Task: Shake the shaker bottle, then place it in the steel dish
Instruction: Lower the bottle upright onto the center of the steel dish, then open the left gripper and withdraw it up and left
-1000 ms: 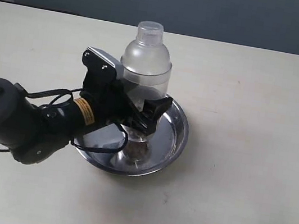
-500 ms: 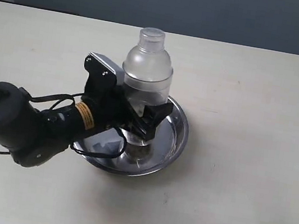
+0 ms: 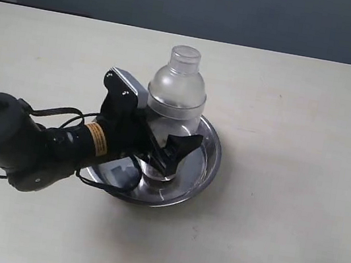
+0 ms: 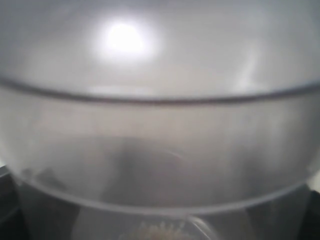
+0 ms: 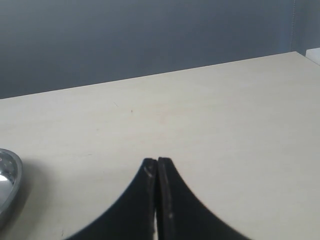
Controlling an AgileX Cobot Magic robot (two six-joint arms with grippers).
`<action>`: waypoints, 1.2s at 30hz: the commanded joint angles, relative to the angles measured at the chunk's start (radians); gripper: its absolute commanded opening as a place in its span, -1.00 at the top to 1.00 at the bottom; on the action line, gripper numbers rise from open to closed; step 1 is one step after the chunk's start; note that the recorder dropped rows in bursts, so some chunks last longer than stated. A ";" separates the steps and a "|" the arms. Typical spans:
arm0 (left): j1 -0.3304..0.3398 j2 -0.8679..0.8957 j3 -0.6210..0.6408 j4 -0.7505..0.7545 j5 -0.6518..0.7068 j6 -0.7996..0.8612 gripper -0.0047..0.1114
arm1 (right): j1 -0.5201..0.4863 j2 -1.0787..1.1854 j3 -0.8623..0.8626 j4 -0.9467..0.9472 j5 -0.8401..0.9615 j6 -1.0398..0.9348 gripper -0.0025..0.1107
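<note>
While the left pincer (image 3: pixel 165 147) is clamped on the lower body of the bottle (image 3: pixel 176 95), the bottle stands upright over the middle of the dish (image 3: pixel 215 152). The dish sits on the tabletop (image 3: pixel 281 222), a little left of centre. The left arm reaches in from the near left, low across the dish's left rim.

Gripping low leaves the bottle's domed shoulder and clear cap free. It also keeps the bottle's weight over its base, which suits setting it down standing.

In the left wrist view the frosted wall fills almost everything because the camera is so close. A few granules (image 4: pixel 155 231) show at the bottom of the bottle.

The right pincer (image 5: pixel 157 200) has its tips pressed together and holds nothing. It hangs above bare tabletop, away from the work, and only a sliver of the dish's rim shows in its view.

The placing step appears to be under way. It is unclear whether the bottle's base already touches the dish floor. Letting go likely calls for waiting until it rests flat, since a tall bottle on smooth steel could tip or slide.
</note>
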 commanded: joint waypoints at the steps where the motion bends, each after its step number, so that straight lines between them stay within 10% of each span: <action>1: 0.000 -0.005 0.000 0.005 -0.021 -0.008 -0.73 | -0.003 -0.005 0.001 0.000 -0.007 -0.002 0.97; 36: 0.127 -0.139 0.000 0.209 -0.090 -0.072 -0.90 | -0.003 -0.005 0.001 0.000 -0.007 -0.002 0.97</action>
